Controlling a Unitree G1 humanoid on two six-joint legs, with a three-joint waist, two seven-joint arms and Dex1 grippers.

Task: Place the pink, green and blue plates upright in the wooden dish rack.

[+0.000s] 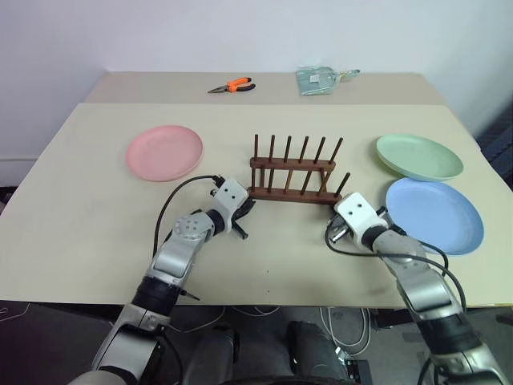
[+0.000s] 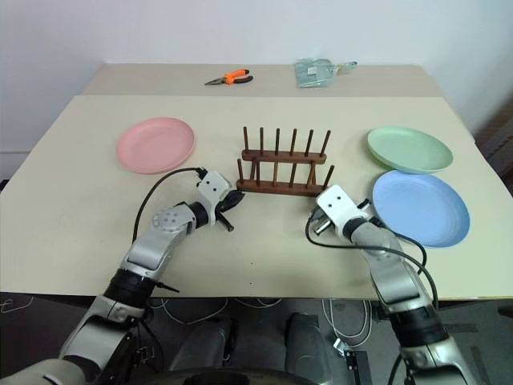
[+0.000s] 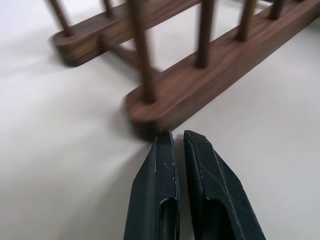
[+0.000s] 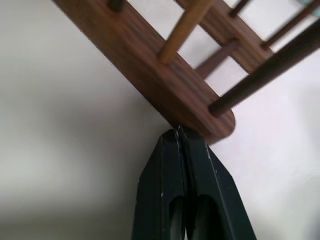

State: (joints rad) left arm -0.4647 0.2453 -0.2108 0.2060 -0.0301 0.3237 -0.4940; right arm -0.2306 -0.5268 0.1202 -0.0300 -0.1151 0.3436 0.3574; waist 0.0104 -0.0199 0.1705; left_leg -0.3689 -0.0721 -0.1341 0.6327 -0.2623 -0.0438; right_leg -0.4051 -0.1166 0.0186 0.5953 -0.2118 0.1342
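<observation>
We see the table (image 1: 96,233) with all three plates lying flat on it — the blue plate (image 1: 434,214) at the right, the green plate (image 1: 419,156) just behind it, the pink plate (image 1: 164,151) well off to the left. The rack (image 1: 292,178) stands empty between them. Our left gripper (image 3: 178,141) sits at the rack's near left end, fingers together — our right gripper (image 4: 178,132) at its near right end, fingers also pressed together, holding nothing. Pliers (image 1: 232,85) lie at the back.

Beige table (image 1: 96,200) w/ rack (image 1: 292,172), pink (image 1: 164,151), green (image 1: 419,156), blue plates (image 1: 434,215), pliers (image 1: 232,85).
</observation>
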